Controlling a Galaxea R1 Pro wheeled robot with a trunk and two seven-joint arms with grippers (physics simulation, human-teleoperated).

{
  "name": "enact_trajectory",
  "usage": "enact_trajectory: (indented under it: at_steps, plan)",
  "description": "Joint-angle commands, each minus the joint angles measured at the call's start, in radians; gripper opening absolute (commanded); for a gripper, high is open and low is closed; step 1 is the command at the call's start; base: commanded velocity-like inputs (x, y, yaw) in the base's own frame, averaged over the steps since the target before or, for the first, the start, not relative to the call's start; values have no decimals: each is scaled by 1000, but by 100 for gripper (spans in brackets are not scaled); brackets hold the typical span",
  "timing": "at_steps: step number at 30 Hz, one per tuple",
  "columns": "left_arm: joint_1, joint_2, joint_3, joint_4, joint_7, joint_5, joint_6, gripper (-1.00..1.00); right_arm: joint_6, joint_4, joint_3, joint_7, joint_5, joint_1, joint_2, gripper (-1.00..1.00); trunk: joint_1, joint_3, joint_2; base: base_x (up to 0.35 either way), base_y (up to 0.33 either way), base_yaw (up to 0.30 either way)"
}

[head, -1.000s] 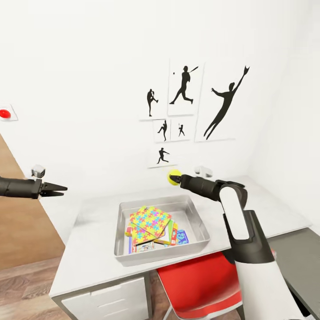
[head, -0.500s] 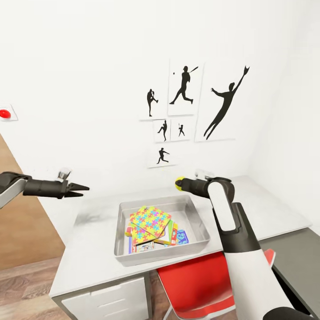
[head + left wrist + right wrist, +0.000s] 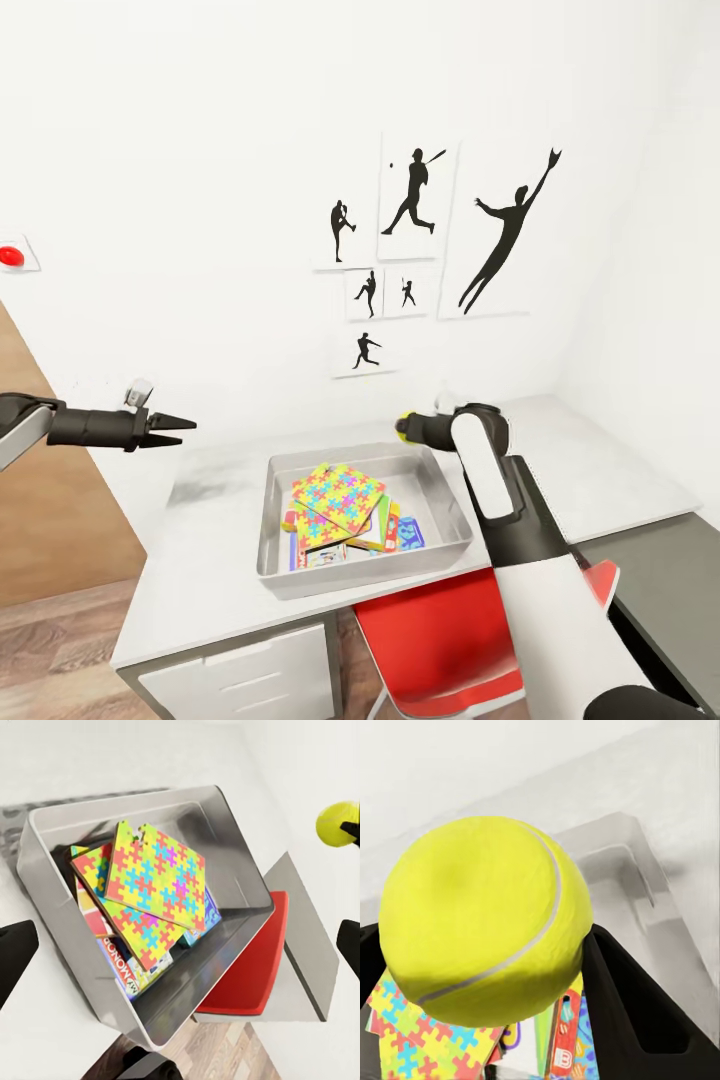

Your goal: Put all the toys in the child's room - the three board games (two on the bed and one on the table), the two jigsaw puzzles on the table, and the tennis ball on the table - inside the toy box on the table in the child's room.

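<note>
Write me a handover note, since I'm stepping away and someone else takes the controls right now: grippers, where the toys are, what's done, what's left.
Right gripper: jaws shut on the yellow-green tennis ball, held in the air near the far right corner of the grey metal toy box.
Left gripper: open, empty, hanging off the white table's left side.
Done: the multicoloured jigsaw puzzles and the board game boxes lie stacked in the toy box; an exact count is hard from here.
Left: bring the ball over the box, then release it.
</note>
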Motion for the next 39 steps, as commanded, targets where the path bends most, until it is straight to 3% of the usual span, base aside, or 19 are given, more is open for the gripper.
enact_trajectory:
  at_steps: [1, 6, 15, 21, 34, 39]
  plan:
    - [-2, 1, -6, 0, -2, 6, 5, 100, 1, 12, 0, -17, -12, -6, 4, -100, 1, -2, -3, 0, 0, 0]
    - [-2, 1, -6, 0, -2, 5, 5, 100, 9, 115, -1, -29, -14, -62, 21, -100, 1, -2, -3, 0, 0, 0]
    - [-2, 1, -6, 0, -2, 4, 3, 100, 12, 186, 0, -32, -15, -99, 21, -100, 1, -2, -3, 0, 0, 0]
    - [-2, 2, -5, 0, -5, 2, 3, 100, 12, 390, 0, -31, -14, -174, 21, -100, 1, -2, -3, 0, 0, 0]
    - [-2, 4, -3, 1, -8, 4, 2, 100, 11, 418, -2, -30, -1, -188, 16, -100, 1, -14, -3, 0, 0, 0]
    - [-2, 7, 17, 2, -62, 5, 2, 100, 12, 420, -3, -30, -1, -188, 15, -100, 1, -22, -3, 0, 0, 0]
